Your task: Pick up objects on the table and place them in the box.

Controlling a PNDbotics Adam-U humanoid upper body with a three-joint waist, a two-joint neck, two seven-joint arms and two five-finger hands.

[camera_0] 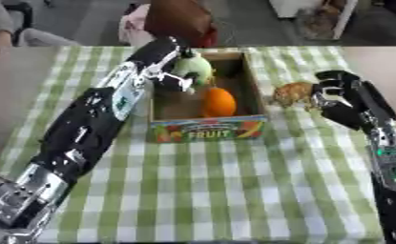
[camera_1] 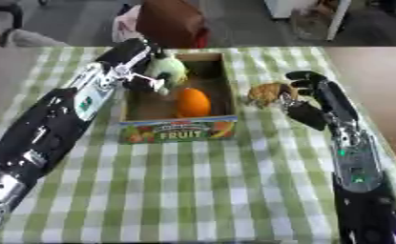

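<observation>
Placing step: my left hand point(camera_0: 171, 71), fingers curled round the green object point(camera_0: 194, 66), hovers over the box point(camera_0: 205, 129). Next: release. My right hand point(camera_1: 305, 102), right of box, fingers curled beside the brown object point(camera_1: 267, 93).

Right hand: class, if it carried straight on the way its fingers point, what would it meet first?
Probably the brownish object on the cloth; the right hand points left at it, already close or touching; depth unclear.
</observation>
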